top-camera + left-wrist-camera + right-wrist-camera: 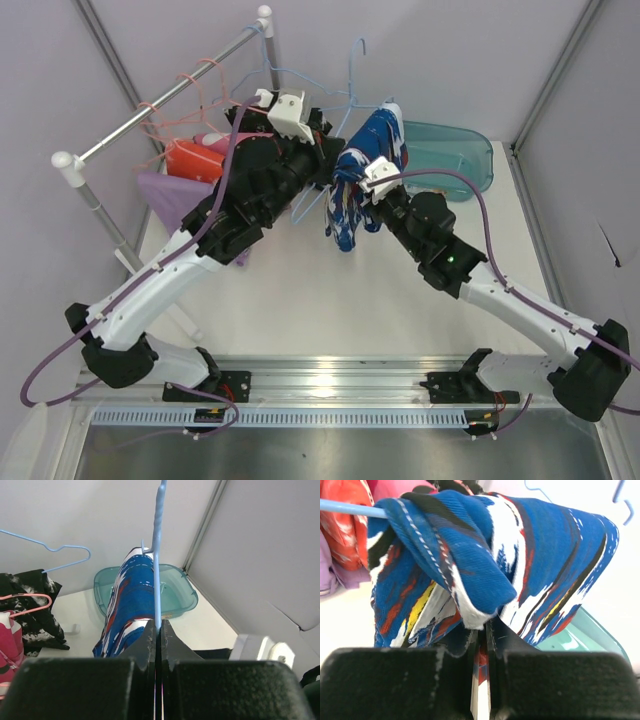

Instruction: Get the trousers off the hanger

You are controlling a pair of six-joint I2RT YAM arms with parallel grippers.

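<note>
So the right gripper [482, 632] is clamped tight on a lower fold of the blue-white-red trousers [470, 545], which drape over the light-blue hanger [158, 555] toward the far middle of the table [330, 300], just left of the teal tub [455, 150]. Meanwhile the left gripper [157, 626] is pinched shut on the hanger's wire.

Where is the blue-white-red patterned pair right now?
The blue-white-red patterned pair hangs right of centre in the top view, on the light blue hanger, just left of the teal tub, with the right gripper shut on its cloth.
</note>
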